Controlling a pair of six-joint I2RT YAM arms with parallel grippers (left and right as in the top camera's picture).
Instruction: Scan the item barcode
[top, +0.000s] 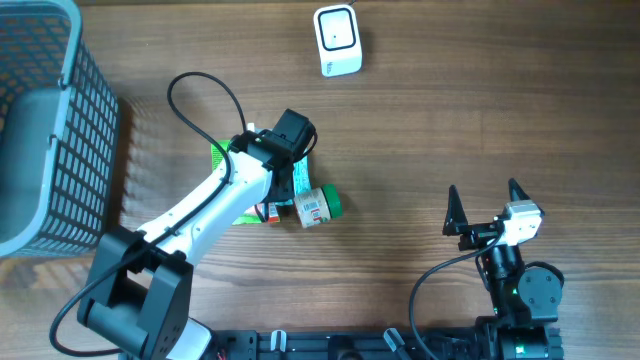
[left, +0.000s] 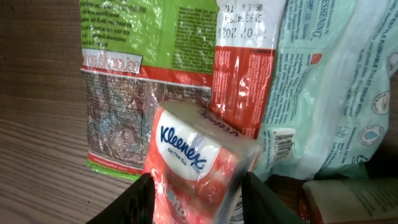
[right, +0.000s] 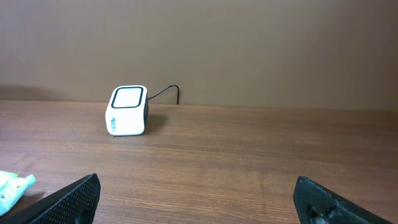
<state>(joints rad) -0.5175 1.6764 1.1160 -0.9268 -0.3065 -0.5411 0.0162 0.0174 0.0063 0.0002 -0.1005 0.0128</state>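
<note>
Tissues not yet in hand: your left pincer (left: 199, 200) is part open around the Kleenex pack (left: 189, 155), the red-and-white pocket pack sitting squarely between the two dark fingers (left: 138, 202), which are at its left and right sides, as the left wrist camera shows. The pack lies tilted, its white "Kleenex On The Go" label facing that camera, on top of a heap of goods: a green snack bag (left: 140, 62) behind it to the left, a red-and-white packet (left: 244, 81) directly behind, and a pale teal wipes pack (left: 339, 93) to the right. Seen from overhead, your left arm reaches over this heap near the middle of the wooden table (top: 450, 120), with a small green-capped bottle (top: 320, 205) lying on its side just beside the pile. The white barcode scanner (top: 337, 40) stands well apart from the pack, at the far edge of the table, its window slanting up toward you. A grey mesh basket (top: 40, 130) sits at the left edge. Your right pincer (top: 485, 208) hovers well above the table at the near right, fingers spread wide and holding nothing, pointed toward the scanner.
</note>
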